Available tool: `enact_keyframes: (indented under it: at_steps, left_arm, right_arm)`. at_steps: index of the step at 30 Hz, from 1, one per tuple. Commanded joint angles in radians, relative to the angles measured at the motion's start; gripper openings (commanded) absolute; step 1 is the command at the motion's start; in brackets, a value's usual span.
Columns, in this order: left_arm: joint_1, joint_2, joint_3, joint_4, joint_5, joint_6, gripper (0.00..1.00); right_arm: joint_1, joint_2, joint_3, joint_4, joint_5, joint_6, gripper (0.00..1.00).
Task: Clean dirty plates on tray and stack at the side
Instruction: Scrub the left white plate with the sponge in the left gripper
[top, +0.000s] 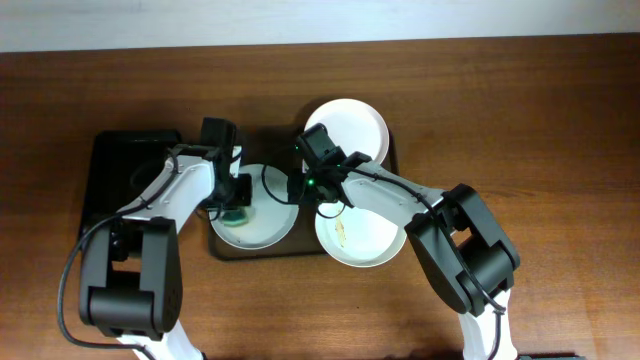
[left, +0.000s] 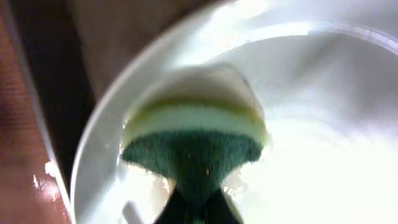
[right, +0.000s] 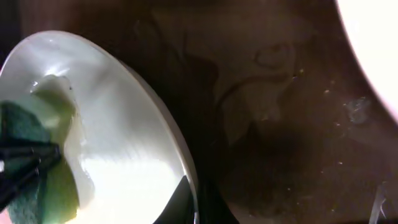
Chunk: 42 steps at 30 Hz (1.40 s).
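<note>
Plates (top: 345, 130), three, all on tray (top: 222, 246), centre frame; none stacked yet.
Left claw (top: 235, 205) pinches sponge (left: 196, 134) in left plate (top: 265, 225); right claw (right: 193, 208) pinches its rim. Smear shows on lower-right plate (top: 365, 245).

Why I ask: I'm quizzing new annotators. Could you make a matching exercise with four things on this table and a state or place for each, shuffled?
Things:
1 sponge
2 left plate
3 near-right plate
4 black tray

States or places:
A brown smear inside
B left of the brown tray
C held by the left gripper
D rim pinched by the right gripper

Pairs: 1-C, 2-D, 3-A, 4-B.
</note>
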<state>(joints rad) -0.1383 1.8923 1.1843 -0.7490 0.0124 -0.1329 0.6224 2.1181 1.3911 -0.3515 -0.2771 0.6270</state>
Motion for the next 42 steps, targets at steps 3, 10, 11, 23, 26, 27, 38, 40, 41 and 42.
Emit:
enact_keyframes:
  at_steps: [3,10,11,23,26,27,38,40,41,42]
  left_arm:
    - [-0.008,0.011,-0.018,-0.154,0.160,0.138,0.00]
    - [-0.010,0.011,-0.019,0.185,0.149,0.016,0.01]
    - [-0.010,0.011,-0.019,0.212,0.137,0.002,0.01]
    - [-0.039,0.011,-0.011,-0.024,0.009,0.128,0.00]
    - [-0.038,0.011,-0.011,0.023,0.303,0.243,0.01]
    - [-0.038,0.011,-0.011,0.061,0.303,0.238,0.00]
    - [-0.037,0.011,-0.011,-0.087,-0.211,0.010,0.00]
    - [-0.037,0.011,-0.011,-0.127,-0.012,0.087,0.01]
    - [-0.037,0.011,-0.011,-0.117,0.132,0.164,0.01]
    - [-0.037,0.011,-0.011,-0.074,0.263,0.207,0.00]
  right_arm:
    - [-0.016,0.014,0.018,0.009,-0.012,0.009,0.04]
    - [-0.001,0.015,0.017,-0.014,-0.033,0.010,0.04]
    - [0.000,0.015,0.017,-0.014,-0.033,0.010,0.04]
    - [-0.001,0.015,0.015,-0.014,-0.034,0.010,0.04]
    - [-0.001,0.015,0.015,-0.014,-0.034,0.010,0.04]
    - [-0.001,0.015,0.015,-0.014,-0.034,0.010,0.04]
    - [-0.001,0.015,0.015,-0.014,-0.034,0.010,0.04]
    - [-0.001,0.015,0.015,-0.014,-0.034,0.010,0.04]
    - [-0.001,0.015,0.015,-0.014,-0.034,0.010,0.04]
    - [-0.001,0.015,0.015,-0.014,-0.039,0.010,0.04]
